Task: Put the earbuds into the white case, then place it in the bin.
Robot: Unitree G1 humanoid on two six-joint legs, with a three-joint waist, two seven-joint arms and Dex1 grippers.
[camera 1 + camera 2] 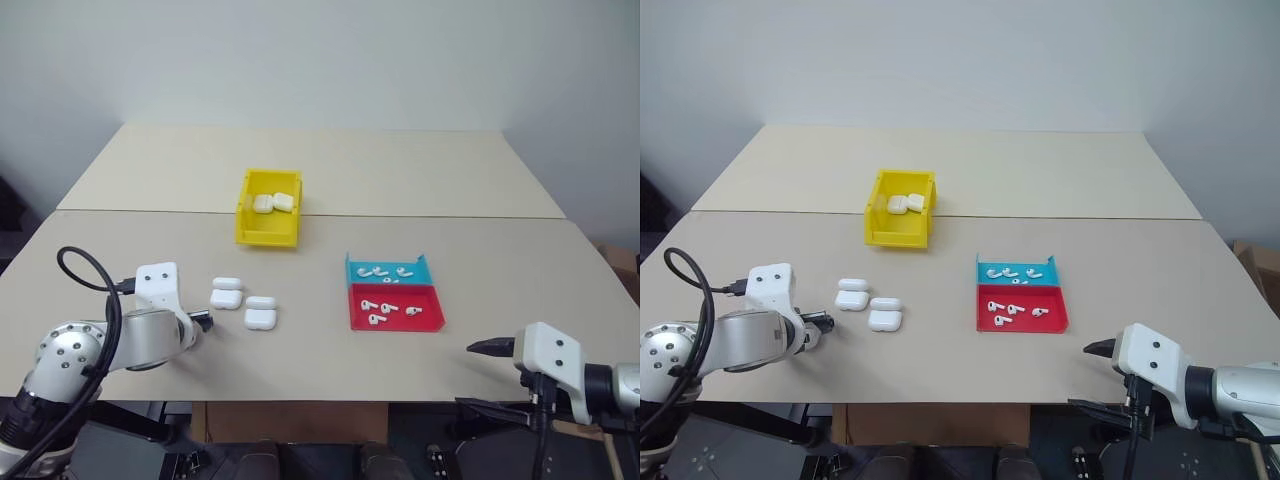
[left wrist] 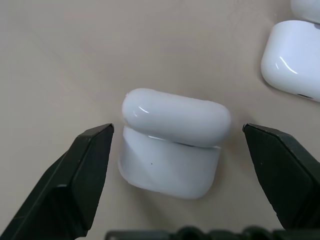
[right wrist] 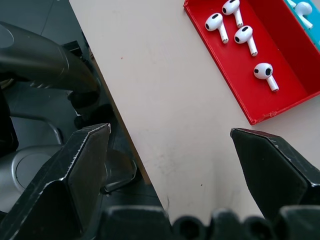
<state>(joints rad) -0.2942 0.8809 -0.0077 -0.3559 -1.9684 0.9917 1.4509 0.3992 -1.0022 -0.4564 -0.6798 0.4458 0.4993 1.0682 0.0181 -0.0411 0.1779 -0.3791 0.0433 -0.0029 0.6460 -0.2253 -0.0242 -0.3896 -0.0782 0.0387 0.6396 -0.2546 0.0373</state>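
The glossy white case (image 2: 172, 145) is lying lid ajar between the left gripper (image 2: 177, 165)'s spread fingers, untouched; the right gripper (image 3: 185, 170) is gaping too.

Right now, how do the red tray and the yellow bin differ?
The red tray is shallow and low-walled; the yellow bin has tall walls. The red tray holds four loose earbuds, while the yellow bin holds two white cases. The red tray sits nearer the right gripper, directly against a blue tray; the yellow bin stands alone, farther back. Both rest on the table.
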